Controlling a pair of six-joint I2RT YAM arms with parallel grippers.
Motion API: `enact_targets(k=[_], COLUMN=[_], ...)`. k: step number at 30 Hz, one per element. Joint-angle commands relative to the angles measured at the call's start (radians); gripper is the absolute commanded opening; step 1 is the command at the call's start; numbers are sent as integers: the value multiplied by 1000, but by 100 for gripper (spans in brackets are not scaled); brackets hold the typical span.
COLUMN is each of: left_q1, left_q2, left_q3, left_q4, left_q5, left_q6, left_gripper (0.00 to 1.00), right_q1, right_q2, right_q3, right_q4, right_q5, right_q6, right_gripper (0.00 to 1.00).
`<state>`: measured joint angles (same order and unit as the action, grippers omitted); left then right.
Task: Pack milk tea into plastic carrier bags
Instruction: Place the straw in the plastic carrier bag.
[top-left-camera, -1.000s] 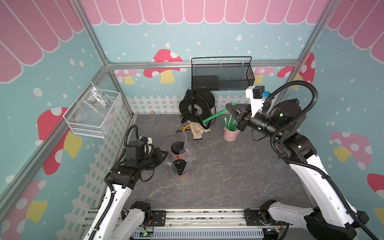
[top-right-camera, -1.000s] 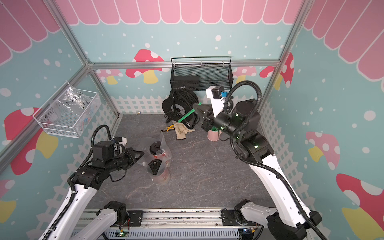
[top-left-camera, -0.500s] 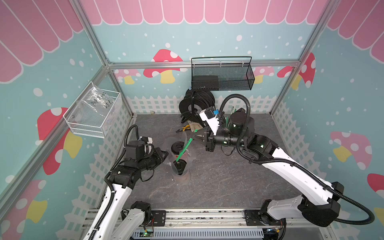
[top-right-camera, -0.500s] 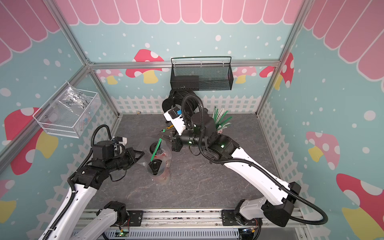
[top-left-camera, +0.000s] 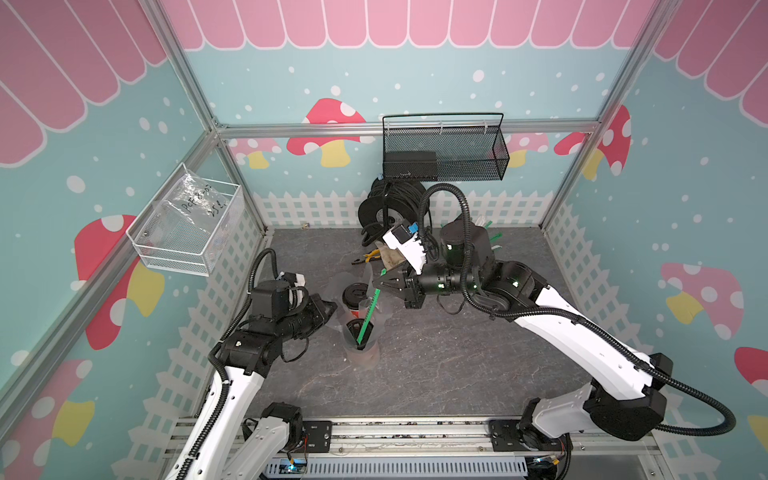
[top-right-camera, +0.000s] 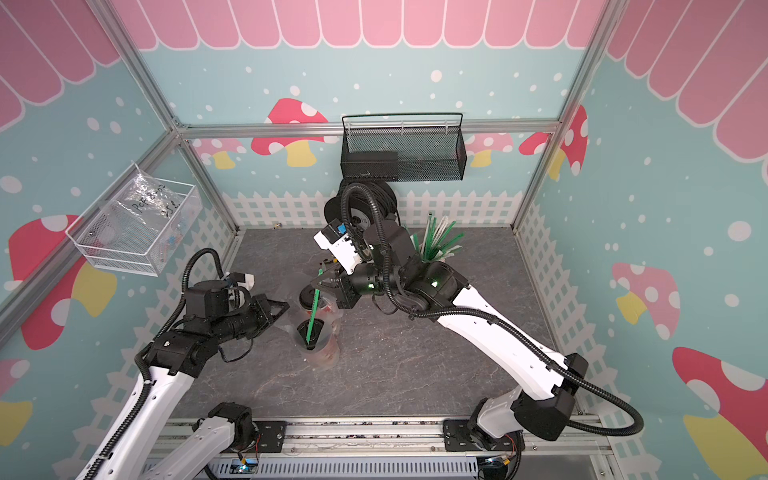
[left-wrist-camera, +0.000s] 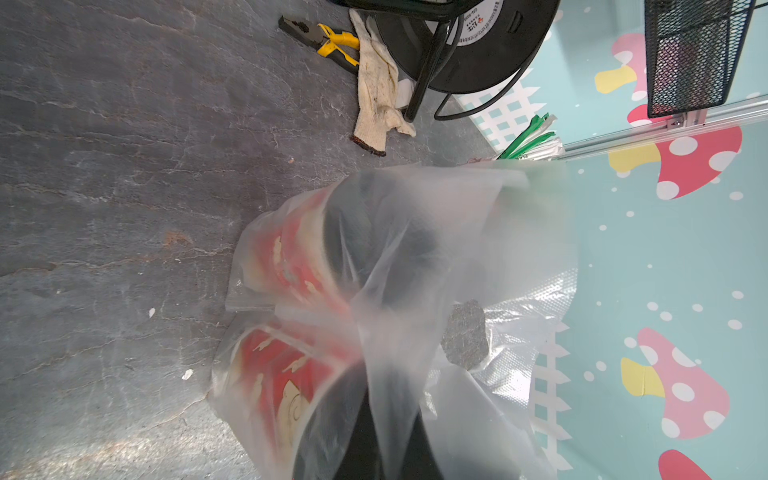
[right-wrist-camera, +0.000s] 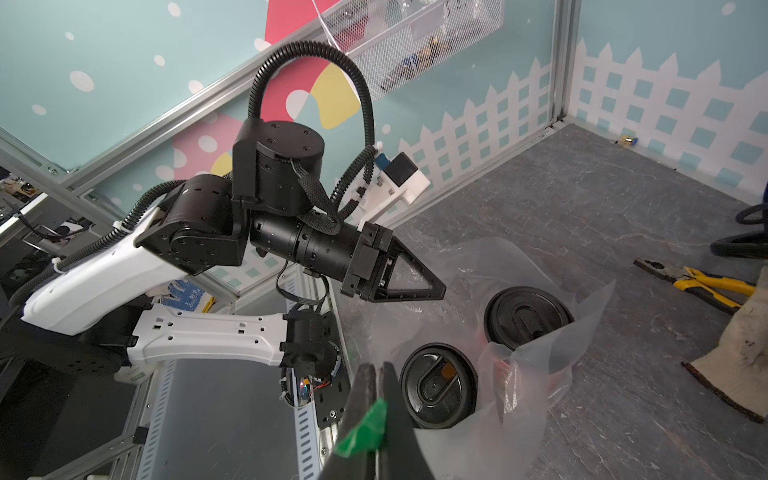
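**Setting.** A grey stone-look table (top-left-camera: 436, 374) is lying inside a booth; teal walls with pink mushrooms and a white picket fence are running round it.

**Right gripper** (top-left-camera: 379, 284). Reaching in from the right, with its jaws pressed together and pinching the top end of a green straw (top-left-camera: 369, 316). The straw is slanting down toward the near side, and its lower end is sitting over the black lid of the near cup (top-left-camera: 358, 330).

**Left gripper** (top-left-camera: 331, 308). Coming from the left, with its jaws closed on the left edge of the bag (left-wrist-camera: 436, 249). In the left wrist view the film is bunching between the fingers (left-wrist-camera: 361, 440).

**Bag and cups.** The thin clear bag is standing open-mouthed left of centre. The near cup and the far cup (top-left-camera: 356, 293), both red with black lids, are standing upright inside it, just beside each other.

**Far side of the table.**
- Yellow-handled pliers (left-wrist-camera: 328, 43) are lying beside a cream glove (left-wrist-camera: 376, 95).
- A black cable reel (top-left-camera: 386, 208) is standing behind them.
- A bunch of green and white straws (top-right-camera: 436, 239) is standing right of the reel.

**Walls.**
- A black mesh basket (top-left-camera: 444, 153) is hanging on the far wall.
- A white wire basket (top-left-camera: 174, 257) is hanging on the left wall and holding a clear packet with handwriting (top-left-camera: 195, 203).
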<state>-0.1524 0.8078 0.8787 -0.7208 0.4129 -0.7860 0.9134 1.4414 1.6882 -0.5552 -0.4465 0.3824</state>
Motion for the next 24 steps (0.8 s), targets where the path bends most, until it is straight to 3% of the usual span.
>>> enact_targets(k=[1,24], left_q1=[6,5], left_q2=[-7,-10], left_q3=[20,19], left_q4=[2,5], left_q5=[5,5], left_q6=[-5,-8], left_gripper=[0,0], right_q1=[14,22], right_q2=[19,50], right_q3=[9,38], right_q4=[-18,-44], right_q5=[-21,52], right_q6=[-7,-59], right_gripper=[0,0])
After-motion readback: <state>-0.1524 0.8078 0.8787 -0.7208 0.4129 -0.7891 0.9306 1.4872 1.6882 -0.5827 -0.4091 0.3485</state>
